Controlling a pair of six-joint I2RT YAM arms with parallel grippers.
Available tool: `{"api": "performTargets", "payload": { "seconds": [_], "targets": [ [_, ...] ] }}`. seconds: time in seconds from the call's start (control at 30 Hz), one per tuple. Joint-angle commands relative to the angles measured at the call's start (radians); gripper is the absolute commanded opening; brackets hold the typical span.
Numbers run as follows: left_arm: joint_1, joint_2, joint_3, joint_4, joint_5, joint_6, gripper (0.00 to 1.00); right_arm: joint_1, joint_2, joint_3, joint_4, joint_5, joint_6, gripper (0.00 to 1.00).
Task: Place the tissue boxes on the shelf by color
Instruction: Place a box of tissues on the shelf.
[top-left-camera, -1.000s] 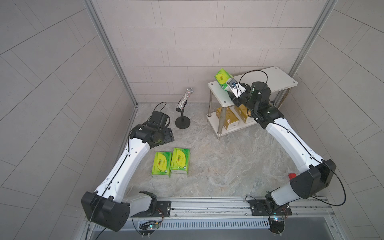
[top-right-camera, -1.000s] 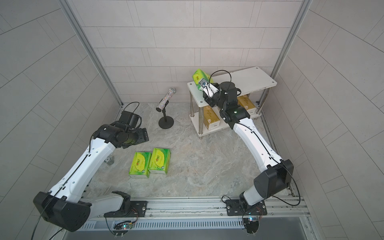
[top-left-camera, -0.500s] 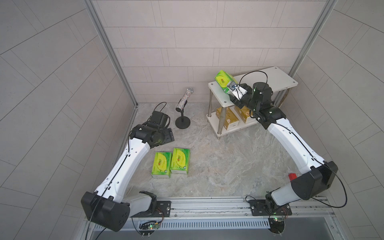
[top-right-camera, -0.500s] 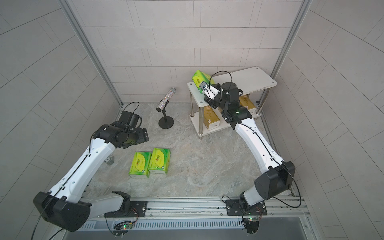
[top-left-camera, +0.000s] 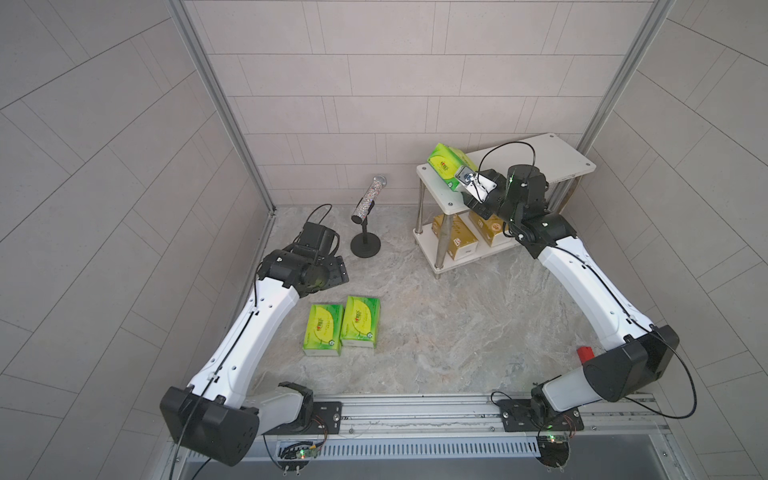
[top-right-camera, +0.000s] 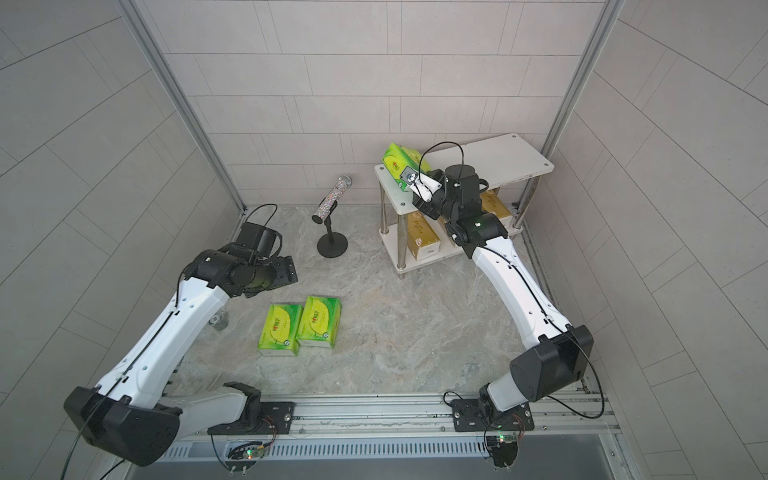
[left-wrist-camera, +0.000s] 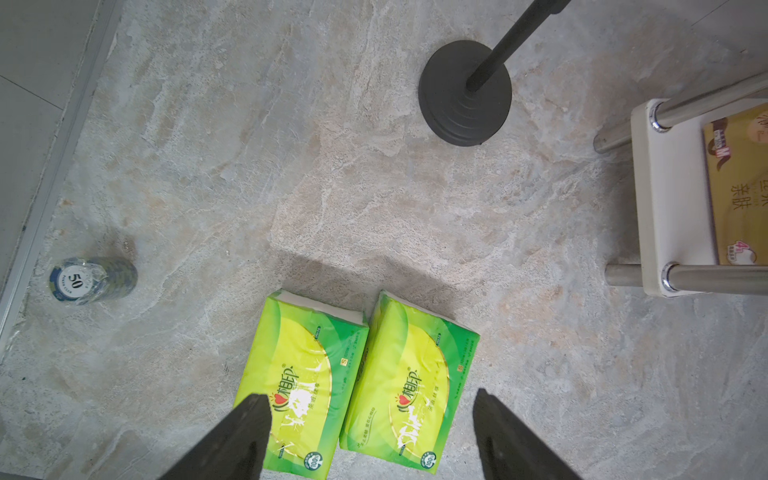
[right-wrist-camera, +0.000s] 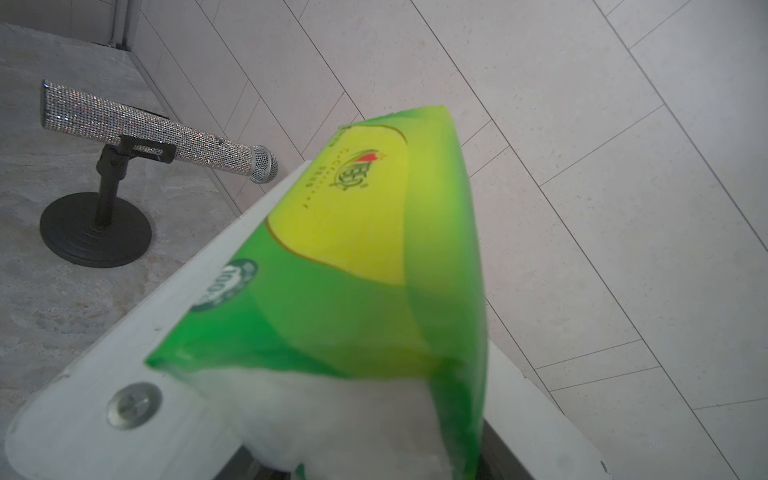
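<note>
Ease the tilted green tissue pack (top-left-camera: 446, 164), its near end between your right jaws (gripped or loose, I cannot tell), flat onto the shelf's top board (top-left-camera: 557, 158) before backing out.

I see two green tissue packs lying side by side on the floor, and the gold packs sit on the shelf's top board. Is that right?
Not quite. The gold packs sit on the lower board of the shelf, under the top one, as both top views show. The two green tissue packs do lie side by side on the floor.
</note>
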Motion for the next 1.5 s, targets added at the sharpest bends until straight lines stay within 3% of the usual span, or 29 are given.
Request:
{"api": "performTargets", "payload": {
  "seconds": [0.0, 0.3, 0.63, 1.1, 1.27, 1.47],
  "targets": [
    [-0.004, -0.022, 0.006, -0.003, 0.0, -0.008, 0.84, -0.001, -0.031, -0.002, -0.017, 0.043, -0.022, 0.57],
    [-0.004, -0.023, 0.008, -0.003, 0.001, -0.008, 0.84, -0.013, -0.024, 0.002, 0.018, 0.123, -0.099, 0.57],
    [-0.004, -0.017, 0.014, -0.005, 0.007, -0.002, 0.84, -0.016, -0.016, 0.028, -0.069, 0.101, -0.08, 0.82],
    [-0.004, -0.002, 0.016, 0.001, 0.024, 0.001, 0.84, -0.006, -0.096, 0.064, -0.268, 0.052, -0.015, 0.9],
    [-0.006, 0.003, 0.012, 0.002, 0.019, 0.013, 0.84, -0.006, -0.142, 0.087, -0.305, -0.035, 0.072, 0.93],
    [-0.015, 0.013, 0.017, 0.002, 0.007, 0.021, 0.84, 0.004, -0.159, 0.147, -0.315, -0.147, 0.339, 0.95]
  ]
}}
